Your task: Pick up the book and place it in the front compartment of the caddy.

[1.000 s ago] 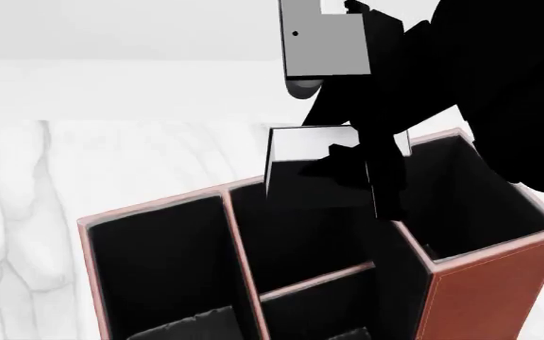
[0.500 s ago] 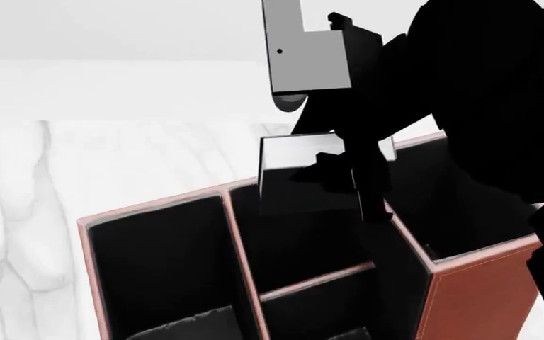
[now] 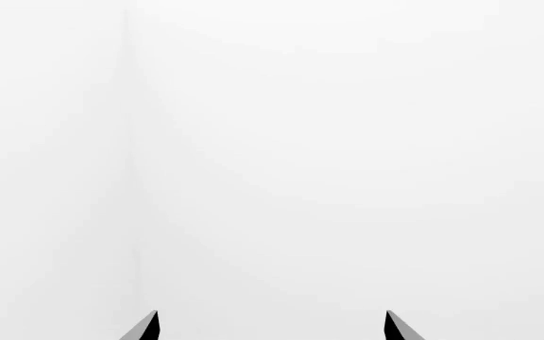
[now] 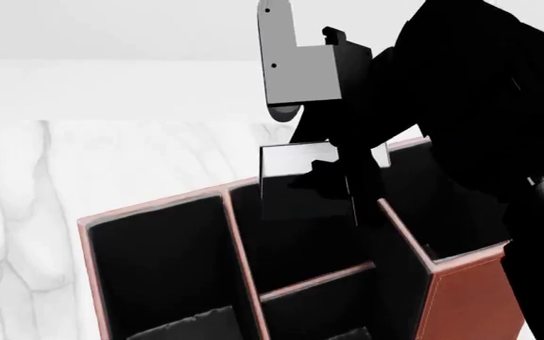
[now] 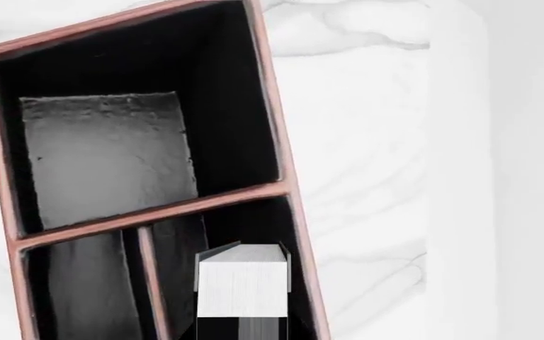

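**Book held over the far cell of the caddy's divided pair**

In the head view, the right gripper (image 4: 333,185) is seen as a black silhouette reaching down from the upper right. Its jaws are clenched on the book (image 4: 300,159), which is held upright above the caddy (image 4: 466,297), its lower part at or just inside the rim; how deep it sits cannot be told. The book's pale top edge is visible above the far rim of the caddy.

The caddy is a reddish-brown organiser with pale rims and black lining, standing on a white marbled worktop (image 4: 26,212). A long undivided cell (image 4: 163,273) lies at the left of the head view. At the right, a taller-walled cell (image 4: 452,212) is largely covered by the arm. Between them a pair of squarish cells is parted by a low reddish bar (image 4: 314,278). The book hangs over the far cell of this pair, close to the wall shared with the tall cell. The front compartment (image 4: 319,312), nearer the camera, is seen holding nothing.

In the right wrist view, the book's white page block (image 5: 244,289) is seen just beside one outer wall of the caddy, with open room on its other side toward the bar.

The left gripper (image 3: 270,327) shows only two dark tips, well apart and released, against a blank white background.
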Controlling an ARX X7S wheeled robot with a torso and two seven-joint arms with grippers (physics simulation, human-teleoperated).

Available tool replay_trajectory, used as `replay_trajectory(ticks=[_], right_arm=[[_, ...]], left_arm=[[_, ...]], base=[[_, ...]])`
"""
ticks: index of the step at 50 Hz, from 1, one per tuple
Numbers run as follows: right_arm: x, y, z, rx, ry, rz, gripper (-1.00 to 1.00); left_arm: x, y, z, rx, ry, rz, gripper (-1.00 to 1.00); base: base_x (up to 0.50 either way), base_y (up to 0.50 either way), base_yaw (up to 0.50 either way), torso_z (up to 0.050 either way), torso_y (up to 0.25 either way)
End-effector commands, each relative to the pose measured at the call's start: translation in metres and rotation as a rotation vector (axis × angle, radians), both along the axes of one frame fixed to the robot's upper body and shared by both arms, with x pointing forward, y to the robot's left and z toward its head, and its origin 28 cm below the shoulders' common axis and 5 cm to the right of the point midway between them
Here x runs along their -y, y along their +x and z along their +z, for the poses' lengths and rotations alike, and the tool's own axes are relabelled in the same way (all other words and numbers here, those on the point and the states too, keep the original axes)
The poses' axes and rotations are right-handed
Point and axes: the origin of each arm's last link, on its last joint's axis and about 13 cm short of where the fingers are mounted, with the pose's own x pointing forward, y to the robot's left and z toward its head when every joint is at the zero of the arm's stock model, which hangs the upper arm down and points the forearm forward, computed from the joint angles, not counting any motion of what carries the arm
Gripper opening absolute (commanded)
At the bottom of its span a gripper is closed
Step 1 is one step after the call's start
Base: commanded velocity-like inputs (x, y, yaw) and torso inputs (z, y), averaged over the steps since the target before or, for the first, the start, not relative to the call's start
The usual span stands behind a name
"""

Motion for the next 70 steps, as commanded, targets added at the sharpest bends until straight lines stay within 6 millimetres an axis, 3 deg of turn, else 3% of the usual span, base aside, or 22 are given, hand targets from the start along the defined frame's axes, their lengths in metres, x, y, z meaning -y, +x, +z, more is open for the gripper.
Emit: replay_trajectory(ticks=[1, 38, 70], right_arm=[[-0.009, 0.005, 0.0, 0.023, -0.001, 0.027, -1.0], [-0.013, 0.012, -0.021, -0.06, -0.021, 0.028, -1.0], [-0.014, 0.015, -0.026, -0.064, -0.019, 0.018, -1.0]], left_arm=[[-0.001, -0.001, 0.0, -0.002, -0.012, -0.014, 1.0], [0.0, -0.001, 0.0, -0.002, -0.012, -0.015, 1.0], [-0.001, -0.001, -0.001, -0.008, -0.01, -0.01, 1.0]], base=[[0.0, 0.0, 0.0, 0.0, 0.0], [0.0, 0.0, 0.0, 0.0, 0.001], [0.0, 0.0, 0.0, 0.0, 0.001]])
